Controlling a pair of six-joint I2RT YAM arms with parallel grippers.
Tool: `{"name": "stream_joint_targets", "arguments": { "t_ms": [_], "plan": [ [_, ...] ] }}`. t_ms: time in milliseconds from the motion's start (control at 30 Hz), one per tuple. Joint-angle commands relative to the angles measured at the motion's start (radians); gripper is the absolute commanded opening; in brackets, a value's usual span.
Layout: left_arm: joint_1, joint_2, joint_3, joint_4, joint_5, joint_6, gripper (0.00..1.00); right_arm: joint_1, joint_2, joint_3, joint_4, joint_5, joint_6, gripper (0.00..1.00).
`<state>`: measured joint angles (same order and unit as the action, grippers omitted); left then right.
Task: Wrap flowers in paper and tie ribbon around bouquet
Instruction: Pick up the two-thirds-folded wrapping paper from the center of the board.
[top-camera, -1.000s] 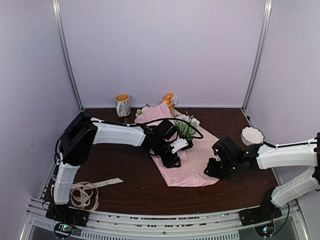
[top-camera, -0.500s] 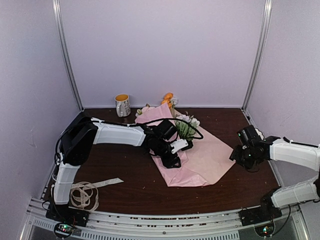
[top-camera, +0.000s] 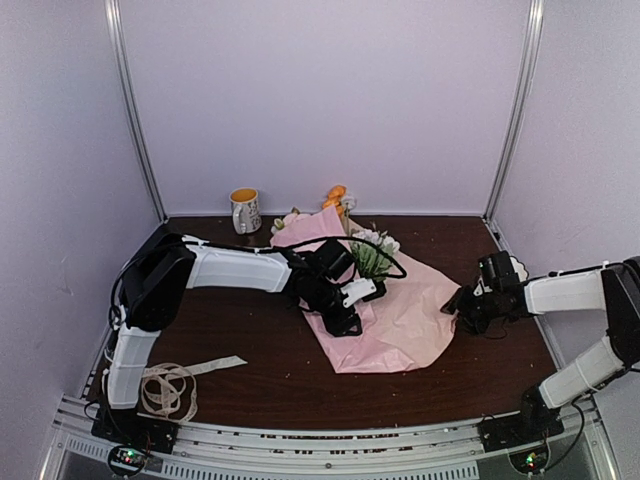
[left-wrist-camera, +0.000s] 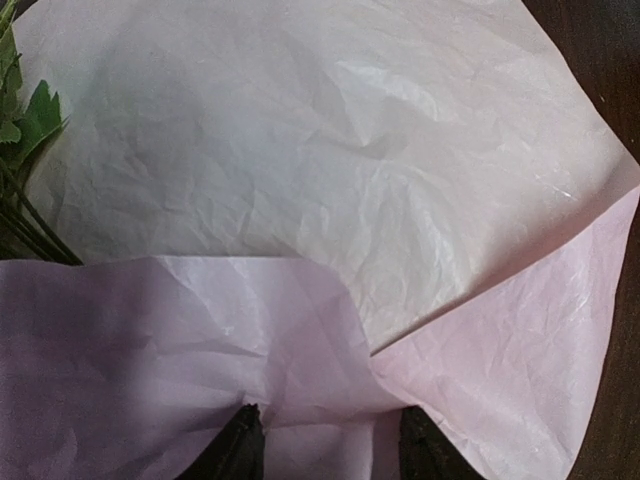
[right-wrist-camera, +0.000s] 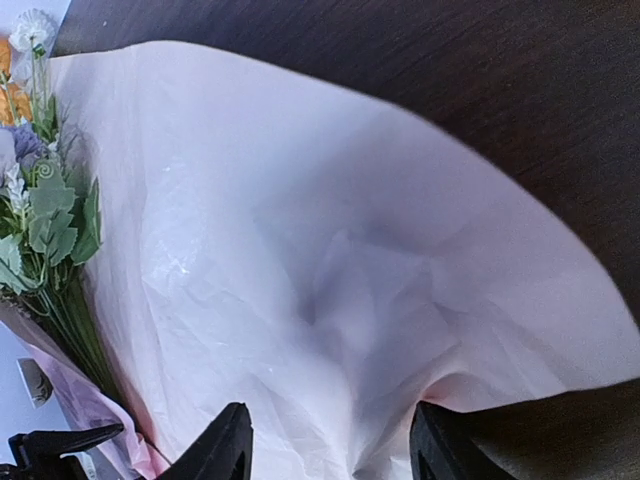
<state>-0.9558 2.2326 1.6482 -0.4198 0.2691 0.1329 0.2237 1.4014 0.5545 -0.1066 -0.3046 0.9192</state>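
Wrapping is the step in hand, as I judge it, and it is half made. The paper (top-camera: 415, 315) lies spread on the counter (top-camera: 250, 350) with the flowers (top-camera: 372, 258) on it, blooms toward the far wall and stems running toward me. The sheet's left side is folded over the stems, and my left tool (top-camera: 345, 322) sits on that fold. In its wrist view the fingers stand part-way apart with the doubled paper between them and creases drawing toward the gap. I cannot tell whether they clamp the stems underneath or only press down.

My right tool (top-camera: 462, 303) is at the sheet's right edge, low to the counter. Its jaws are part-way open, with the paper's edge lying between them and nothing pinched.

The next move, I think, calls for closing on that thin edge without tearing it, then carrying it across the stems while the left tool pins the bundle. The ribbon (top-camera: 170, 385) lies coiled near the left arm's base, well apart, not yet needed.
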Motion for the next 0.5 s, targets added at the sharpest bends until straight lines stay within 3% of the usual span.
{"name": "stream_joint_targets", "arguments": {
  "t_ms": [0, 200, 300, 467],
  "plan": [
    [-0.006, 0.019, 0.002, -0.042, 0.021, 0.004, 0.48, -0.004, -0.009, -0.013, 0.045, -0.072, 0.003, 0.50],
    [-0.006, 0.021, 0.005, -0.042, 0.021, 0.003, 0.48, -0.002, -0.065, -0.041, 0.159, -0.143, 0.040, 0.41],
    [-0.006, 0.022, 0.005, -0.042, 0.021, 0.003, 0.48, 0.003, -0.062, -0.050, 0.214, -0.186, 0.061, 0.43],
    [-0.006, 0.020, 0.004, -0.042, 0.021, 0.003, 0.48, 0.022, -0.087, -0.066, 0.135, -0.168, 0.047, 0.50]
  ]
}}
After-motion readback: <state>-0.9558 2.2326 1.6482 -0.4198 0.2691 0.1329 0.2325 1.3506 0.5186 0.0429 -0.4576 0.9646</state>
